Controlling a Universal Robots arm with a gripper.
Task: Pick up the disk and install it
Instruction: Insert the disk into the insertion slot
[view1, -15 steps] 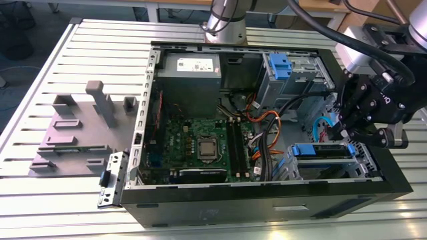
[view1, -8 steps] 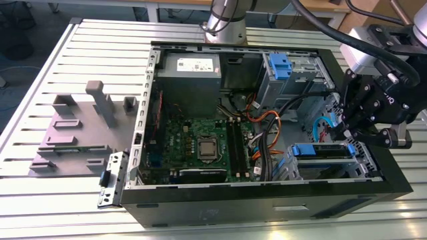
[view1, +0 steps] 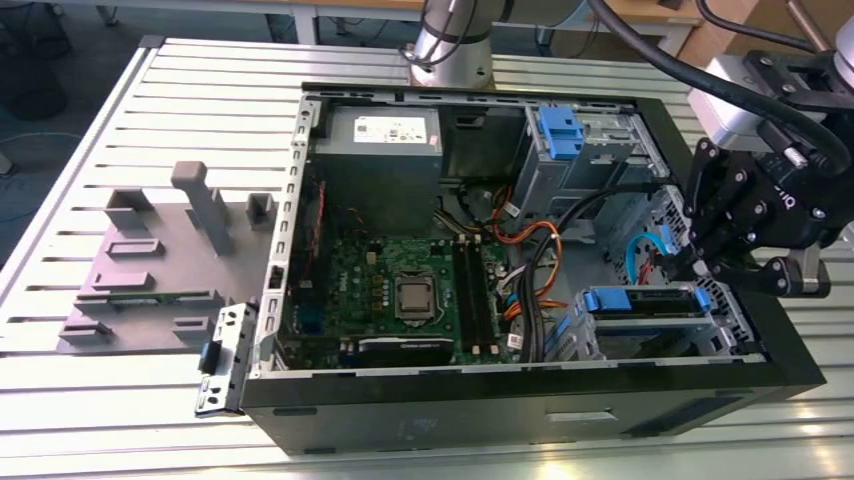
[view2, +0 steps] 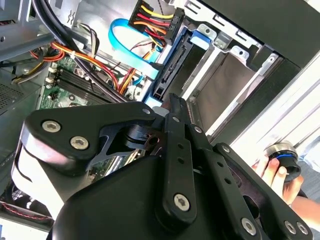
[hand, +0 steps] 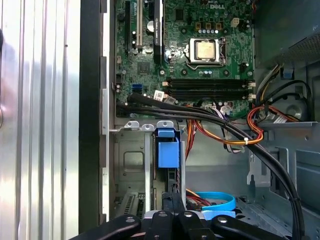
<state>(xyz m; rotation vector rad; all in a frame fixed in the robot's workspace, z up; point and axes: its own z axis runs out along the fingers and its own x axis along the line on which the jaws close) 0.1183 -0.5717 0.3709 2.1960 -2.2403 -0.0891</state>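
We see the gripper (view1: 738, 262) hanging over the open computer case (view1: 400, 420), jaws together on nothing, because the disk (view1: 638, 303) already sits edge-up in its grey drive bay (view1: 587, 340).

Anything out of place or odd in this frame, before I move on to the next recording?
A person's hand holding a small round device shows beside the gripper in the second wrist view, close to the open computer case. Otherwise the loose cables look ordinary.
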